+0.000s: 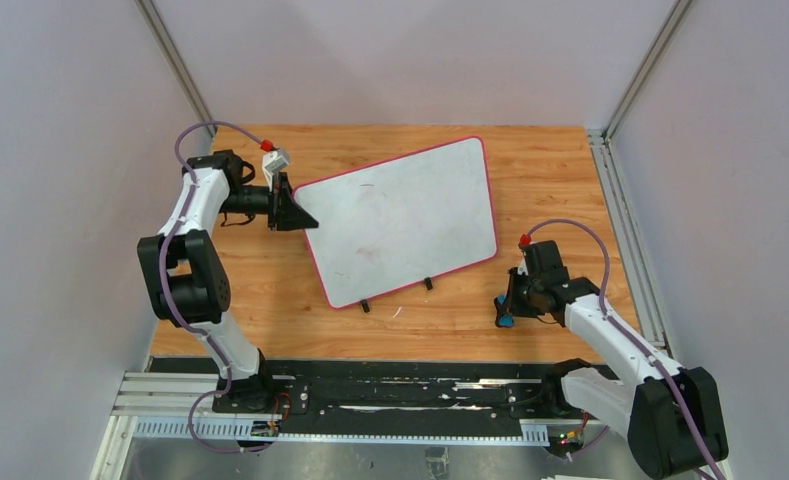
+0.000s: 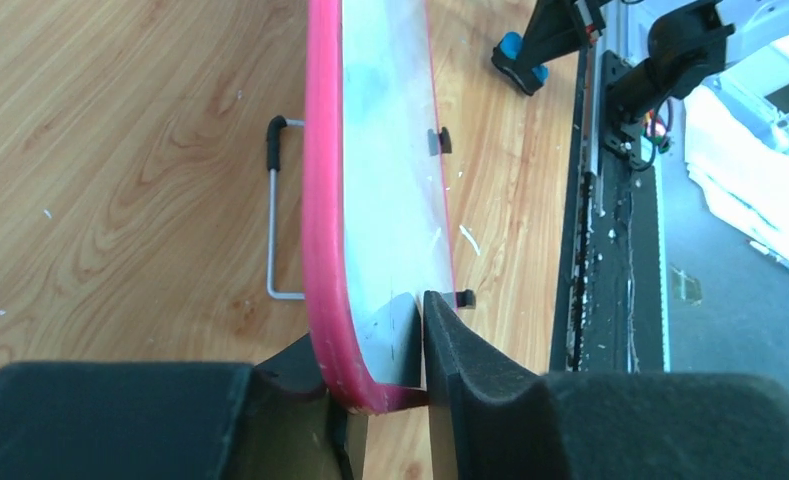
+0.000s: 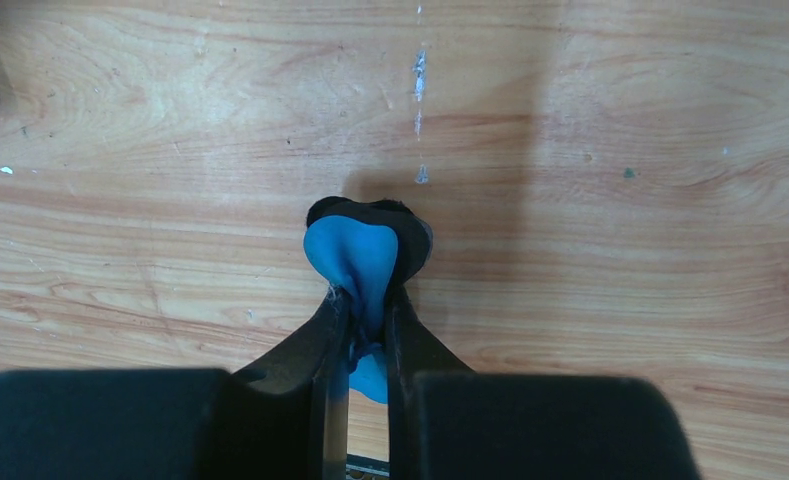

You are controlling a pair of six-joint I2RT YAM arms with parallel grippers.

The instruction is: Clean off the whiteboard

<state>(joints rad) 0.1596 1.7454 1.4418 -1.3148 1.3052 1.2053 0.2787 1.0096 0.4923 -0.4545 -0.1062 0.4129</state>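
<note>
- Two grippers are occupied: the left gripper (image 1: 292,213) is clamped on the left corner of the board (image 1: 400,225), presumably so it is steadied for wiping.
- The board is set mid-table, skewed, apparently propped on a wire stand (image 2: 273,210); faint smudges are left on its face.
- The right gripper (image 3: 368,300) is pinched tight on a blue eraser (image 3: 355,250), held low over the table (image 3: 620,300), right of the board and apart from it.
- A rounded pink rim and a glossy white face are shown; the eraser looks soft and is squashed between the fingers; the table is wood-grained.
</note>
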